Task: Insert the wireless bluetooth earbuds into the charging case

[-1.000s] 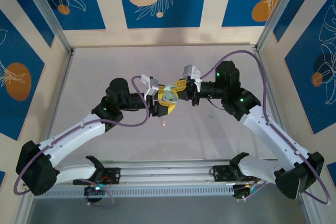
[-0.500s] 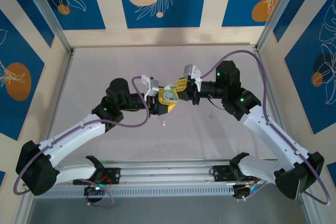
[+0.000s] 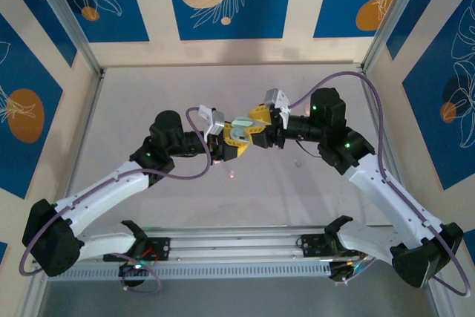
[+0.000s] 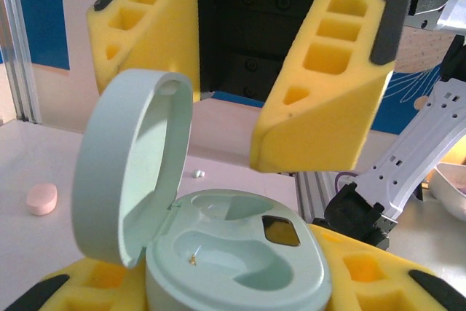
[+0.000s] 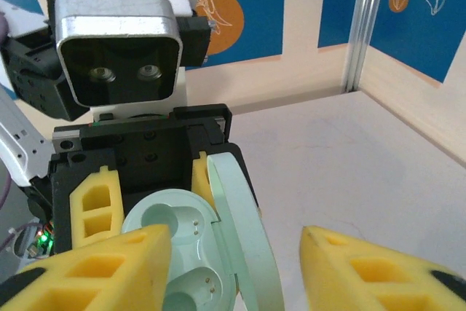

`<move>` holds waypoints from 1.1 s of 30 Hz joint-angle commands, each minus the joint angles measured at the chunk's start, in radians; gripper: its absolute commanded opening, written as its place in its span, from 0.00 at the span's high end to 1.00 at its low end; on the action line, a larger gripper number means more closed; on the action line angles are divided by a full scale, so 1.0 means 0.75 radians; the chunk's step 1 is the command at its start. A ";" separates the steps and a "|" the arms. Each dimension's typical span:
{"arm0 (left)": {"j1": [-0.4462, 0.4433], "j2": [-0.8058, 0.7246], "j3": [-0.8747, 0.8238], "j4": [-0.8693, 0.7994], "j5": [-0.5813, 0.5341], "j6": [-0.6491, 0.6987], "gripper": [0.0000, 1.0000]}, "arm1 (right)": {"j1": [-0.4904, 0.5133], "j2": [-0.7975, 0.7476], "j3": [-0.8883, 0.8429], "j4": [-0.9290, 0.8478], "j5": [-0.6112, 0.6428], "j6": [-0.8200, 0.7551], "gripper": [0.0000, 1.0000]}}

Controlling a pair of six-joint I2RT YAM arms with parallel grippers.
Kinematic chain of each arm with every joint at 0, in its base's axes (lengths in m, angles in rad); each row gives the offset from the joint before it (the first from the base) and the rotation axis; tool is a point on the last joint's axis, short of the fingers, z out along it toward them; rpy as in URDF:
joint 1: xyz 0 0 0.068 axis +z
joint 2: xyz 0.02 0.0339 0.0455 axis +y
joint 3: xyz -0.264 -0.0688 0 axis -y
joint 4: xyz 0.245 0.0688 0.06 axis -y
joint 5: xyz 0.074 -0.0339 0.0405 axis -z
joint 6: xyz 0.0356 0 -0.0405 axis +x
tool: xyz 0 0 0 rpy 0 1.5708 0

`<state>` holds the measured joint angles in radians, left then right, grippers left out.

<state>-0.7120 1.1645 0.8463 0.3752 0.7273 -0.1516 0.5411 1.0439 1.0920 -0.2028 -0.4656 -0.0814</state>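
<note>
Left end effector (image 3: 230, 143) grasps the mint charging case (image 4: 240, 256), lid open. Right end effector (image 4: 227, 78) released, jaws spread above the case. A pink earbud (image 4: 41, 198) lies loose on the counter (image 4: 44, 253).

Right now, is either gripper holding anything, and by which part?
The left gripper clamps the open charging case by the sides of its base, leaving the lid free. The right gripper is open and holds nothing.

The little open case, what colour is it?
The charging case is pale mint green, best seen in the left wrist view.
</note>
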 commanded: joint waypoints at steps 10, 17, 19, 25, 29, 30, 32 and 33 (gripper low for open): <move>-0.006 -0.027 -0.072 0.162 -0.132 -0.041 0.63 | -0.350 -0.133 0.049 -0.470 0.489 0.794 0.35; -0.006 -0.053 -0.109 0.193 -0.163 -0.051 0.64 | -0.701 0.025 -0.226 -0.705 0.363 0.957 0.51; -0.006 -0.054 -0.110 0.194 -0.164 -0.051 0.64 | -0.722 0.107 -0.271 -0.707 0.381 0.948 0.51; -0.005 -0.066 -0.118 0.189 -0.177 -0.048 0.64 | -0.734 0.381 -0.298 -0.611 0.338 0.927 0.52; -0.006 -0.078 -0.128 0.185 -0.179 -0.049 0.64 | -0.730 0.552 -0.249 -0.610 0.383 0.895 0.52; -0.006 -0.080 -0.128 0.183 -0.182 -0.049 0.64 | -0.730 0.581 -0.242 -0.599 0.385 0.890 0.52; -0.006 -0.081 -0.128 0.179 -0.182 -0.046 0.64 | -0.727 0.643 -0.225 -0.569 0.394 0.880 0.51; -0.006 -0.080 -0.127 0.176 -0.184 -0.045 0.64 | -0.724 0.672 -0.214 -0.558 0.399 0.875 0.51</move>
<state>-0.7120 1.1252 0.7574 0.4793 0.5972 -0.1783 -0.0048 1.5105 0.8913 -0.6426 -0.1772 0.5953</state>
